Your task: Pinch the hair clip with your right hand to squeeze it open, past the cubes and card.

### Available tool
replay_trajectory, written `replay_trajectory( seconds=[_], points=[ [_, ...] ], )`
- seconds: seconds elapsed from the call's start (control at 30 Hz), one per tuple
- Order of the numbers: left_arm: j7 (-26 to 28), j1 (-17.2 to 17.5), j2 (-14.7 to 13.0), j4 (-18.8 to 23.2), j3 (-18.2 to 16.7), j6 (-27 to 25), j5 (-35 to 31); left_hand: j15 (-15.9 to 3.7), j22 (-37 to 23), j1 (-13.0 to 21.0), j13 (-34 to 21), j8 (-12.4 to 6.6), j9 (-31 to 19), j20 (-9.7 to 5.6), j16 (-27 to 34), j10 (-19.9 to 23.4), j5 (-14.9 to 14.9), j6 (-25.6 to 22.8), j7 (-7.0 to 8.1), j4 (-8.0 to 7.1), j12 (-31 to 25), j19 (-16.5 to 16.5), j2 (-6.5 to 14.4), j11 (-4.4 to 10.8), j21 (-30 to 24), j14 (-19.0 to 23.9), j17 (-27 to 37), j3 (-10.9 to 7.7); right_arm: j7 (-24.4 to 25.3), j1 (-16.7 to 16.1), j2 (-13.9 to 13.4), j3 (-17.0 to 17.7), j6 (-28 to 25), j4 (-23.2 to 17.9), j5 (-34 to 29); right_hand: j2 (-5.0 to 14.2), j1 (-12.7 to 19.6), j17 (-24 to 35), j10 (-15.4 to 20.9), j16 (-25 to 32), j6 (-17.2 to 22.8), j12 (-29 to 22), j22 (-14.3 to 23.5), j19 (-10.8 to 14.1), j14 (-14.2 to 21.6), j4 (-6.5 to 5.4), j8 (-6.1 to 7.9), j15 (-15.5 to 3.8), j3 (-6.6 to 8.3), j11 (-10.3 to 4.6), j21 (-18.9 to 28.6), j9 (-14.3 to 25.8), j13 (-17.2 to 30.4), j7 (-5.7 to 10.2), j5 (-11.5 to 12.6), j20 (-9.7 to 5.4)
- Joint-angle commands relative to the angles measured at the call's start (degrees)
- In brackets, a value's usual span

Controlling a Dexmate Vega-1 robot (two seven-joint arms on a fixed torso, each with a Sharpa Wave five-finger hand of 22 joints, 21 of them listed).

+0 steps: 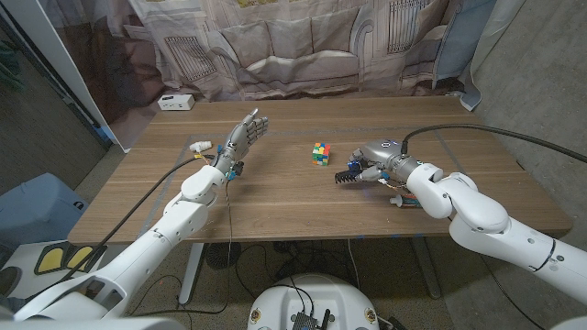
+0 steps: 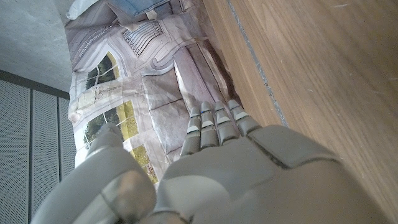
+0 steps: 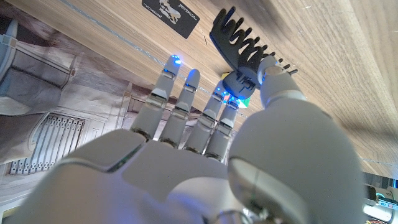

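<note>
In the head view, the left hand (image 1: 244, 135) is seen raised above the wooden table (image 1: 275, 188) on the left side, its fingers extended and held close together, pointing away from the robot toward the far edge. Nothing is held or touched by it. In the left wrist view the same hand (image 2: 230, 168) is shown from behind, its fingers (image 2: 214, 124) straight and side by side, with the printed backdrop cloth (image 2: 137, 68) beyond them and the tabletop running alongside. The left forearm is stretched diagonally from the bottom corner over the table. A small white object (image 1: 201, 146) is seen lying on the table just beside the left wrist, and a white box (image 1: 174, 102) sits at the far left corner.

Near the middle of the table a multicoloured cube (image 1: 320, 153) is found, standing apart from both hands.

To the right of the cube, the black hair clip (image 1: 349, 175) is gripped by the right hand (image 1: 376, 163), its teeth pointing toward the near table edge. In the right wrist view the clip (image 3: 239, 43) is pinched between the thumb and the fingertips (image 3: 227, 93), while the other fingers are held straight and slightly spread. Whether the clip's jaws are squeezed apart cannot be told. A dark card (image 3: 169, 14) is seen lying on the table beyond the clip. The right arm is bent inward from the right edge.
</note>
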State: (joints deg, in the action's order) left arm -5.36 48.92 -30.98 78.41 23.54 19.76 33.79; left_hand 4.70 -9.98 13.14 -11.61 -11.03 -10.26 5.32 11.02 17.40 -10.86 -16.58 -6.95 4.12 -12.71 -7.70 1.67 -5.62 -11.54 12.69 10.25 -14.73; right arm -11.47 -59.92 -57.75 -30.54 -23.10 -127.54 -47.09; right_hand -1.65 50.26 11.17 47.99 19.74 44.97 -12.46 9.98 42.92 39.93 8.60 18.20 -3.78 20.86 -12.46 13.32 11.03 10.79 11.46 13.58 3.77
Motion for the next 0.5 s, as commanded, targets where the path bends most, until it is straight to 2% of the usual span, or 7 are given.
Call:
replay_trajectory(
  seconds=[0.03, 0.07, 0.23, 0.4, 0.5],
  points=[
    [0.1, 0.0, -0.3, 0.4, 0.1, -0.6, -0.1, -0.07, -0.3, -0.1, -0.1, 0.02, -0.2, 0.18, -0.1, 0.3, 0.2, -0.5, 0.01, 0.45, 0.1, -0.2, 0.4, -0.15, 0.2, 0.5, 0.1, -0.13, 3.1, -0.5, 0.2, 0.6, 1.4, 0.9, 0.9, -0.41, 0.4, 0.0, 1.1, -0.2, 3.1, 0.1, 0.3, 0.7, 1.0, -0.4, 0.43, -6.23, -0.02, 0.04, 0.1, 0.4, 0.3, 1.22, 0.4, -0.13],
    [0.1, -0.1, -0.3, 0.4, 0.1, -0.6, -0.1, -0.11, -0.3, -0.1, -0.1, 0.04, -0.2, 0.16, -0.1, 0.3, 0.2, -0.4, 0.01, 0.46, 0.1, -0.2, 0.4, -0.12, 0.2, 0.5, 0.1, -0.13, 3.2, -0.6, 0.2, 0.7, 1.5, 0.9, 1.1, -0.45, 0.6, 0.0, 2.3, -0.2, 4.4, -0.1, 0.3, 1.1, 2.3, -0.42, 0.82, -6.95, -0.02, 0.08, 0.1, 0.5, 0.4, 1.24, 0.8, -0.45],
    [0.1, -0.2, -0.3, 0.3, 0.1, -0.8, -0.1, -0.16, -0.3, -0.1, -0.1, 0.04, -0.2, 0.14, -0.1, 0.3, 0.2, -0.4, -0.05, 0.49, 0.1, -0.1, 0.5, -0.16, 0.2, 0.4, 0.1, -0.14, 4.0, -0.7, 0.2, 0.8, 1.8, 1.1, 1.3, -0.61, 0.5, 0.0, 4.4, -0.5, 6.9, -0.4, 0.3, 1.7, 3.5, -0.58, 1.76, -7.21, -0.28, 0.17, 0.0, 0.8, 0.5, 1.24, 1.2, -0.73],
    [0.1, -0.3, -0.1, 0.1, 0.2, -0.7, -0.2, -0.14, -0.3, -0.1, -0.1, 0.04, -0.2, 0.15, -0.1, 0.3, 0.2, -0.4, 0.0, 0.53, 0.1, -0.1, 0.5, -0.15, 0.2, 0.5, 0.1, -0.15, 4.9, -0.7, 0.3, 1.0, 2.3, 1.5, 1.7, -0.57, 0.7, 0.4, 4.9, -0.3, 7.6, -0.4, 0.3, 1.8, 3.9, -0.6, 2.18, -7.08, -0.64, 0.05, -0.1, 1.1, 0.6, 1.25, 1.4, -0.7],
    [0.0, -0.5, -0.1, -0.1, 0.2, -0.7, -0.1, -0.16, -0.3, -0.1, -0.1, 0.03, -0.2, 0.18, -0.1, 0.3, 0.2, -0.5, -0.01, 0.54, 0.1, -0.1, 0.5, -0.14, 0.2, 0.5, 0.1, -0.16, 5.3, -0.6, 0.3, 1.1, 2.5, 1.7, 1.9, -0.52, 1.0, 1.3, 8.1, 0.3, 10.4, -1.6, 0.3, 2.2, 5.1, -0.67, 4.18, -7.28, -1.53, 0.1, -0.2, 2.3, 1.5, 1.19, 1.7, -0.93]
  ],
)
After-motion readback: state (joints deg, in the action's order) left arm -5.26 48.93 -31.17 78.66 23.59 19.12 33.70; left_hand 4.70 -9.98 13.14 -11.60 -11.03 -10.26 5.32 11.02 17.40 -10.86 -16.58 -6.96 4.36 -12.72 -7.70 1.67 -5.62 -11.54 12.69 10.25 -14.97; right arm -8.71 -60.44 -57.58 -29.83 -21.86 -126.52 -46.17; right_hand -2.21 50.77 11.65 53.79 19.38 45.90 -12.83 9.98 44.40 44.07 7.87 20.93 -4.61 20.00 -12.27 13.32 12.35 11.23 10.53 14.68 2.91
